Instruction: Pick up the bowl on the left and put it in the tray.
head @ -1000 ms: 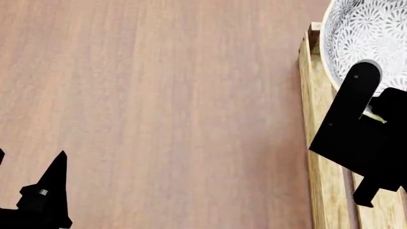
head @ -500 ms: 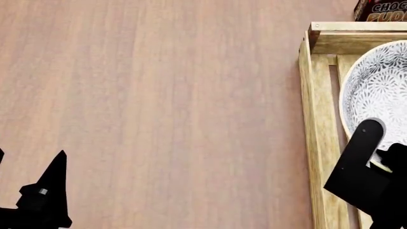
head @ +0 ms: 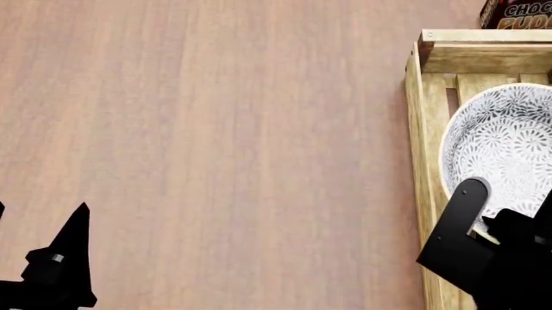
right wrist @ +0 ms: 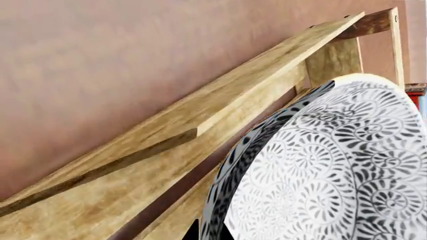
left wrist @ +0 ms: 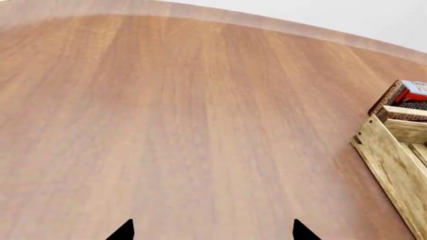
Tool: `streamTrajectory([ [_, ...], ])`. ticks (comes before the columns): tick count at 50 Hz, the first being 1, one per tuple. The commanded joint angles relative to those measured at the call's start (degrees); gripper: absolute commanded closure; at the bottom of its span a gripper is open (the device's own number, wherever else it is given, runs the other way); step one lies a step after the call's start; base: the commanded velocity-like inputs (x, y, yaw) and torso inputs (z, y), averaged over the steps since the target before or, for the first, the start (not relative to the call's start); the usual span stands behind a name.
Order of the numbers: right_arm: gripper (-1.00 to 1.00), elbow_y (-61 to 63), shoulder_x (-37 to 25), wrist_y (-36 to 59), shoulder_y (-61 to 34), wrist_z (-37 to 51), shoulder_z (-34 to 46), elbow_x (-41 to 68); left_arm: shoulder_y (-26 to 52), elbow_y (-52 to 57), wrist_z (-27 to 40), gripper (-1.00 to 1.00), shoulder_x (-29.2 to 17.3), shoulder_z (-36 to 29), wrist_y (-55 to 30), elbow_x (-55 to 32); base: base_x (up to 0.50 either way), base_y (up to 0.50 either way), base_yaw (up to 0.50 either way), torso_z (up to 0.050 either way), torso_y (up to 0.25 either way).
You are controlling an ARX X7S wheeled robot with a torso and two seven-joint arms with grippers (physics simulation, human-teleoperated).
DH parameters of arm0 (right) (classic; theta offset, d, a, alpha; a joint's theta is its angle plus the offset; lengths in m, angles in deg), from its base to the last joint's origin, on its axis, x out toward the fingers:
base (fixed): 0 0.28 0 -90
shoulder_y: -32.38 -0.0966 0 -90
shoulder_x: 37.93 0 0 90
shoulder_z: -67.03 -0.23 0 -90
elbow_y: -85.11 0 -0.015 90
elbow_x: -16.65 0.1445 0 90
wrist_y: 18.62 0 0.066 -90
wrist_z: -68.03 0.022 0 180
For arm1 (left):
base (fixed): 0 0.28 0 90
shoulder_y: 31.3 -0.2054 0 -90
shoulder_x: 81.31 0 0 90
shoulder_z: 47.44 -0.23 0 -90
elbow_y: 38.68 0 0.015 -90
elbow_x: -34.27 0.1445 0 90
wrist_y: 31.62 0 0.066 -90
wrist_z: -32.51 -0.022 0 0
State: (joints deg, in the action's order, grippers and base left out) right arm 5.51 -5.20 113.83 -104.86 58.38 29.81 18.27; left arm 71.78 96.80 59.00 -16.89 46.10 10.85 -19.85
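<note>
1. Hanging low at the left edge of the head view, the left gripper shows only as dark pointed fingers over the bare wooden table; in its own wrist view two black tips stand well apart with nothing between them, so the fingers are released.
2. The table stretches across the middle with nothing lying on that part.
3. Farther right lies the tray, a long light-wood slatted crate whose end rail shows at the top of the head view.
4. The bowl, white with a dense dark floral pattern, sits within the tray near that end rail, cut off by the right edge of the view; whether it rests on the slats cannot be told.
5. The right gripper is clenched on the bowl's near rim, one black finger lying over the inside of the bowl.
6. At the top right corner, just beyond the tray's end, a red and brown box peeks into view.
</note>
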Motion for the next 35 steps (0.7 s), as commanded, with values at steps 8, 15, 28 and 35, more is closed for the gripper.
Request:
streamTrajectory([
  [8, 1.00, -6.45, 3.09, -3.16, -0.31, 0.74, 0.60, -2.20, 0.02, -0.10, 0.46, -1.00, -0.28, -0.45, 0.21, -0.09, 0.00, 0.00, 0.00, 0.000, 0.000],
  [15, 1.00, -7.76, 3.98, -3.82, -0.40, 0.88, 0.98, -2.57, -0.15, -0.20, 0.42, -1.00, -0.39, -0.52, 0.51, -0.04, 0.00, 0.00, 0.00, 0.000, 0.000],
  [28, 1.00, -8.80, 4.32, -4.26, 0.23, 1.27, 1.00, -2.41, -0.09, -0.40, 0.57, -1.00, -0.58, -0.85, 0.74, -0.05, 0.00, 0.00, 0.00, 0.000, 0.001],
  [35, 1.00, -8.73, 4.30, -4.20, 0.49, 1.31, 0.93, -2.24, -0.06, -0.53, 0.68, -1.00, -0.67, -1.09, 0.85, 0.07, 0.00, 0.00, 0.00, 0.000, 0.000],
])
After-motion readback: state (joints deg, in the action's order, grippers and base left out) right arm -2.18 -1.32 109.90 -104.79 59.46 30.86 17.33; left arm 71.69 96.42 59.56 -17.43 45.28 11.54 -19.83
